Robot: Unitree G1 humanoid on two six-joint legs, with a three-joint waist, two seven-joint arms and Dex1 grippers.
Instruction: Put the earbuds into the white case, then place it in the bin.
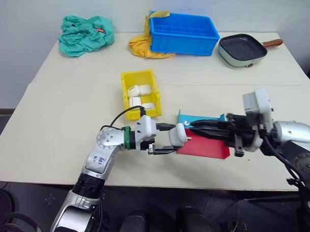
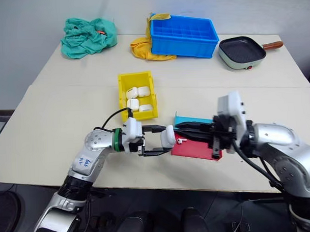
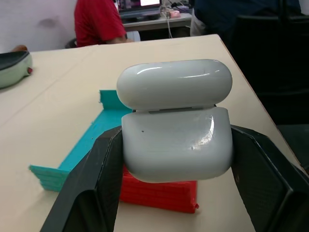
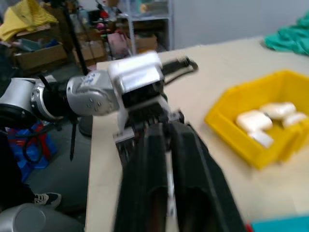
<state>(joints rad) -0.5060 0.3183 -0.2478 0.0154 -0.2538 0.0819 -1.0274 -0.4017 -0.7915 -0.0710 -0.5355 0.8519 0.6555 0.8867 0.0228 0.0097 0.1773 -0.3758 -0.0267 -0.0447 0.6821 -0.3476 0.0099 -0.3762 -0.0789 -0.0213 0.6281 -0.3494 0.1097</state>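
**Left jaws grip the open case; right jaws closed at its mouth**

You see the left gripper [image 1: 165,139] above the front part of the bench [image 1: 53,124], pointing across toward the other arm. Its jaws are closed on the white case [image 1: 178,134]; in the left wrist view the two black fingers [image 3: 94,183] press on both sides of the case body, and the lid stands a little raised on its hinge.

The right gripper [image 1: 192,126] points level toward the left one, and the two meet nose to nose. Its jaws are closed, the fingers lying together with almost no gap, as the right wrist view shows. The tips reach the open mouth of the case. A small white stem, one of the earbuds [image 1: 188,136], shows beside the case, but it lies in the red tray below.

Below the two grippers lie a red tray [image 1: 204,145] and a blue tray [image 1: 198,117], touching each other. The bin [image 1: 140,93] stands on the bench just behind the left gripper, apart from the held case, and it holds several other white cases [image 1: 138,96].

At the far side of the bench there are a green cloth [image 1: 85,34], a yellow cloth [image 1: 142,47], a large blue crate [image 1: 182,33] and a square pan [image 1: 243,49].
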